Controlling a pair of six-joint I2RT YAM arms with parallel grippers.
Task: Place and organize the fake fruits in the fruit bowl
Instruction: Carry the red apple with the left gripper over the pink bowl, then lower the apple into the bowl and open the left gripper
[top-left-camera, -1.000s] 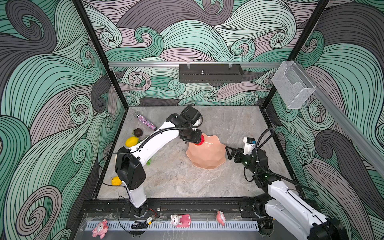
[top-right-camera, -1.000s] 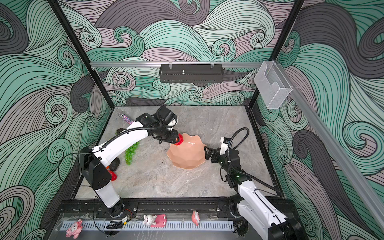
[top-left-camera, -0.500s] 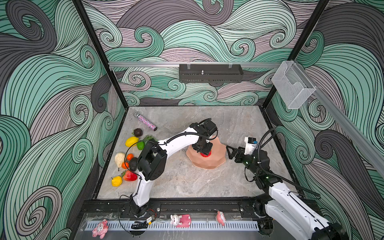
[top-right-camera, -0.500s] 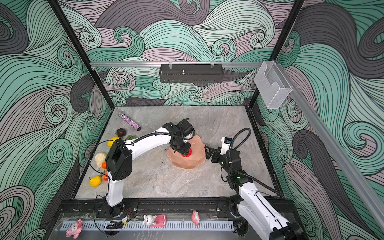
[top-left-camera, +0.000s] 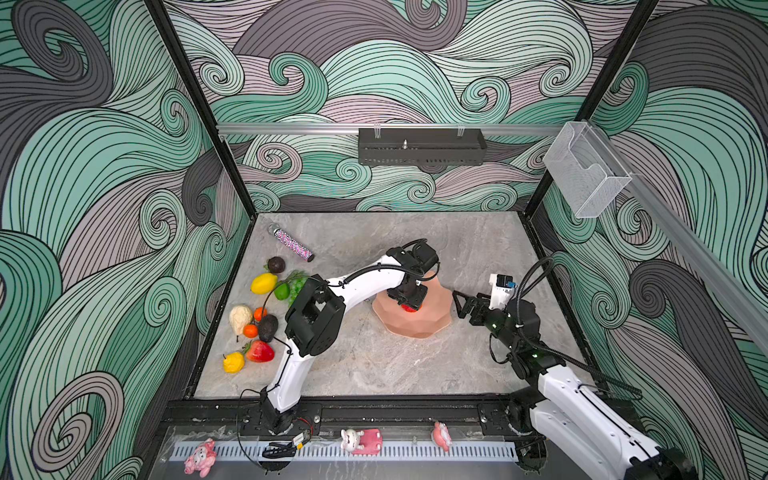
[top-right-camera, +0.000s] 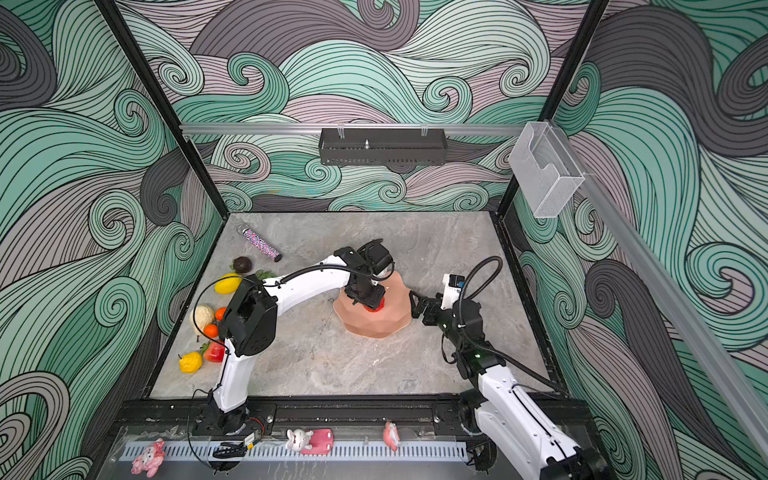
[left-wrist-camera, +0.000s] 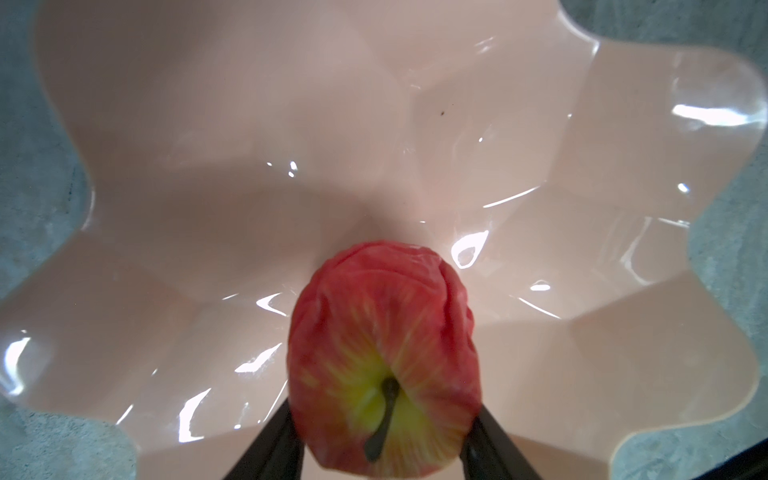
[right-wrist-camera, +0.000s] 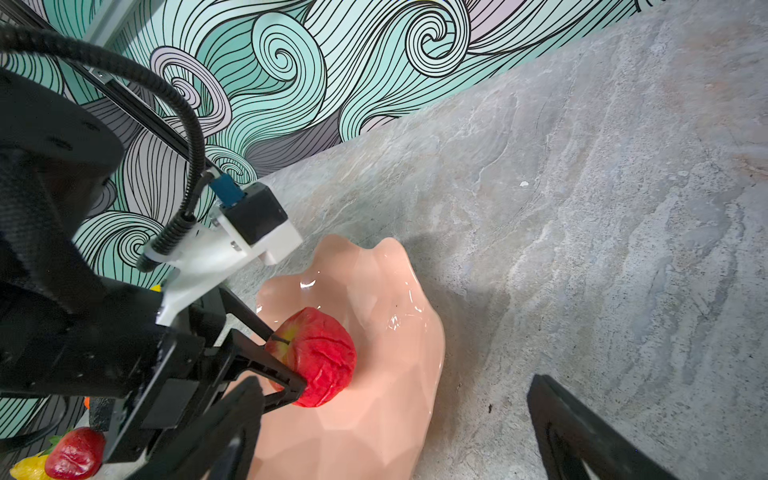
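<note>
Along the left wall, the fake fruits not yet in the bowl lie in a loose line on the grey stone table. At the far end sits the dark mangosteen. Just nearer are the far lemon, the lime and the grape bunch, which the left arm partly hides. Nearer still, the cream pear, two oranges and the avocado crowd together. The strawberry and the near lemon lie side by side at the near end. The sparkly tube lies slantwise beyond them all, apart from the fruit.

The left arm reaches rightward to the middle of the table, where the left gripper points down into the fruit bowl. Its two black fingers lie against opposite sides of the red apple, gripping it at a middling width. The apple sits low inside the bowl, stem up, about at the centre. Whether it rests on the bowl's floor cannot be told.

Just right of the bowl, the right gripper hovers low with its jaws spread wide, closed on nothing. It faces the bowl's right rim, and whether it touches the rim cannot be told. High on the right wall hangs the clear box.
</note>
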